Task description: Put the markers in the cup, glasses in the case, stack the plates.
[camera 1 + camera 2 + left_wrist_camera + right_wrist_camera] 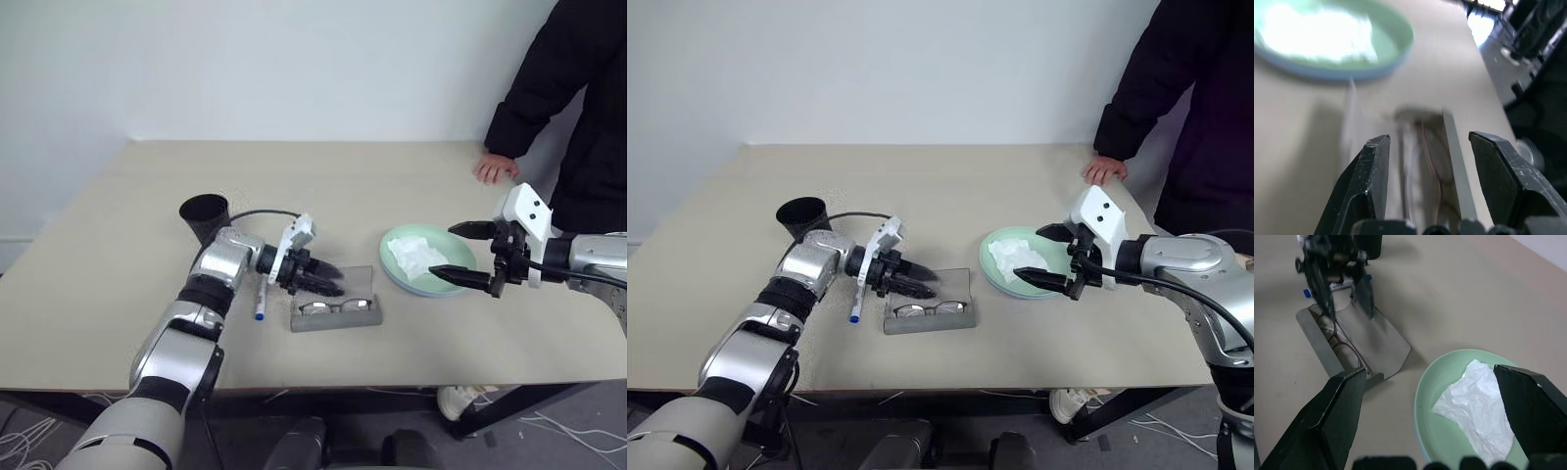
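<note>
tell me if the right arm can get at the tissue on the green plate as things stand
Probably yes. The right gripper hangs open just over the right edge of the green plate, and the crumpled tissue lies uncovered on it. The left gripper is off over the case, out of the way.

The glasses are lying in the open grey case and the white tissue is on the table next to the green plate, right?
Not quite. The glasses do lie in the open grey case, but the white tissue lies on the green plate, not beside it. The right wrist view shows it.

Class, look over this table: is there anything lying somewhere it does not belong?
Yes. A crumpled white tissue lies in the green plate, which sits on the blue one. It is litter in a stacked plate.
</note>
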Robot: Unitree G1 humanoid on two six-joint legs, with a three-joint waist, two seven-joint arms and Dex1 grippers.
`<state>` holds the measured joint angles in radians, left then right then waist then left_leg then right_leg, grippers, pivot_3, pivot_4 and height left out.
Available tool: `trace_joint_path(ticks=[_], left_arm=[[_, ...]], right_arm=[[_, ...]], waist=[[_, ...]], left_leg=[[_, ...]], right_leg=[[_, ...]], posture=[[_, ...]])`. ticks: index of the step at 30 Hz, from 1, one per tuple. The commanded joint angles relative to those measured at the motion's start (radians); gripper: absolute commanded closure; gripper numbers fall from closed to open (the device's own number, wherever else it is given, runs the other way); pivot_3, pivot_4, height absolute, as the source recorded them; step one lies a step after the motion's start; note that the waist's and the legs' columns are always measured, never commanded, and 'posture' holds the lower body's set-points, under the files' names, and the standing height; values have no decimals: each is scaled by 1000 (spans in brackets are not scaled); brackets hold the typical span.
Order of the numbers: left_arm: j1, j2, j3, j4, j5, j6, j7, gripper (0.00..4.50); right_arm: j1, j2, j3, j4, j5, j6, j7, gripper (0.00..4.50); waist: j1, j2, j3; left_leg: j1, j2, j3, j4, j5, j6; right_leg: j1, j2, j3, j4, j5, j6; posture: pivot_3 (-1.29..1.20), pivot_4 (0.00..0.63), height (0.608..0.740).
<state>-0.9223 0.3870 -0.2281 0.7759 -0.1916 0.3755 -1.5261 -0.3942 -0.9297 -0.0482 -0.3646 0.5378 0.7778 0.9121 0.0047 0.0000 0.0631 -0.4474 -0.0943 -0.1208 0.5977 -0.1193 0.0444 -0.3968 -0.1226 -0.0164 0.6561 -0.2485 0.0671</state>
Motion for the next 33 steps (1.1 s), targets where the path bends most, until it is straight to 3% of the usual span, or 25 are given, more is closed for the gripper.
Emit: trace_joint_path(ticks=[1,7,12,17,24,33], left_arm=[[-83,-3,79,9,-23,-30,78,2347],[-115,-38,89,208,76,-179,294,4408],[-109,-53,62,284,153,-269,357,4408],[-83,-48,44,234,160,-267,246,4408],[9,11,-34,60,201,-252,86,4408],[137,77,-79,-221,178,-163,26,4408]], right_arm=[[-25,1,-20,-17,-1,-10,-7,0],[-35,10,-10,-16,-4,-13,-6,0],[-33,7,-11,-22,-2,-11,-2,0],[-29,3,-14,-28,0,-10,0,0],[-30,2,-14,-33,2,-8,1,0],[-33,9,-7,-39,2,-6,-3,0]], waist=[[0,0,0],[0,0,0],[0,-2,1],[1,-2,1],[-2,-2,1],[-3,-1,0]], left_leg=[[0,0,0,0,0,0],[1,0,0,0,0,0],[1,0,0,1,0,0],[1,-1,1,1,0,0],[1,0,0,1,0,0],[1,0,1,0,0,0]], right_leg=[[0,0,0,0,0,0],[2,1,0,0,0,1],[2,1,0,0,2,3],[3,0,0,-1,2,4],[3,1,0,-1,2,3],[2,0,1,-1,1,2]], posture=[[0,0,727],[0,0,727],[0,0,727],[0,0,727],[0,0,727],[0,0,727]])
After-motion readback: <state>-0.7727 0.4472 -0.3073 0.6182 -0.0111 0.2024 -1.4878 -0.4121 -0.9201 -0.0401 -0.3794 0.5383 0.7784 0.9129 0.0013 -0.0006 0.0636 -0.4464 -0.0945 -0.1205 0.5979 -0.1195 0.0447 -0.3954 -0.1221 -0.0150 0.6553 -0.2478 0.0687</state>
